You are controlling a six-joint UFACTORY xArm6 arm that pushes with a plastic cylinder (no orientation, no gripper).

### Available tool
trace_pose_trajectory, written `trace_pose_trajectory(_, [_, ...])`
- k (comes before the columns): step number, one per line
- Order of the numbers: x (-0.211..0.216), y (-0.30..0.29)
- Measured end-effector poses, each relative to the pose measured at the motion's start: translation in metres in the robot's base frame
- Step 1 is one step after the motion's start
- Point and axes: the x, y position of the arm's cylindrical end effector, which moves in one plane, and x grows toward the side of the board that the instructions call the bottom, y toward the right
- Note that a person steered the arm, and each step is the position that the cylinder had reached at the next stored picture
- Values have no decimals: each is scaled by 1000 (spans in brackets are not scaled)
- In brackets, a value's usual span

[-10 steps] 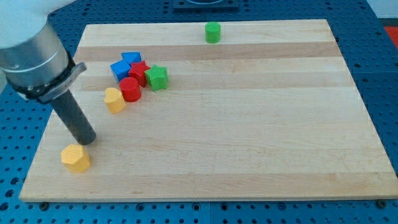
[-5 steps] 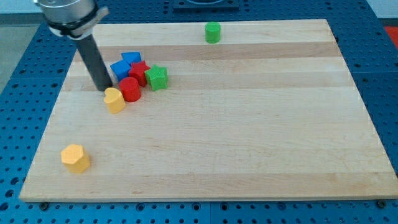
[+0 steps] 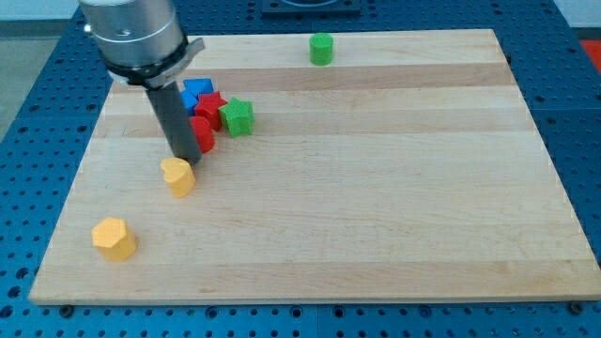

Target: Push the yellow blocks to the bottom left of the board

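On the wooden table (image 3: 376,188), seen from the one camera view, my tip (image 3: 184,156) stands at the upper edge of a yellow block (image 3: 177,176), touching it or very nearly so, on the view's left half. This arm carries no claw, only the straight dark rod (image 3: 173,117) hanging from a grey cylindrical housing (image 3: 133,38) at the view's top left, so there is nothing to stand apart or together.

That yellow block, rounded in outline, sits just below the rod. A second yellow block (image 3: 115,238), roughly hexagonal, lies well apart from it toward the view's bottom left, near the table's corner.

Just above and to the right of my tip is a tight cluster. A red block (image 3: 203,134) is partly hidden behind the rod, its shape hard to make out. A red star-shaped block (image 3: 210,106) lies beside it, a blue block (image 3: 196,91) sits above that one, and a green star-shaped block (image 3: 238,116) touches the cluster on its right.

Far off at the view's top, a green cylinder (image 3: 322,49) stands alone near the table's upper edge. A blue perforated surface (image 3: 573,56) surrounds the table.
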Motion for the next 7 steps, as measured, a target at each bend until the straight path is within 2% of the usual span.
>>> trace_pose_trajectory(2, [33, 1])
trace_pose_trajectory(7, [45, -38])
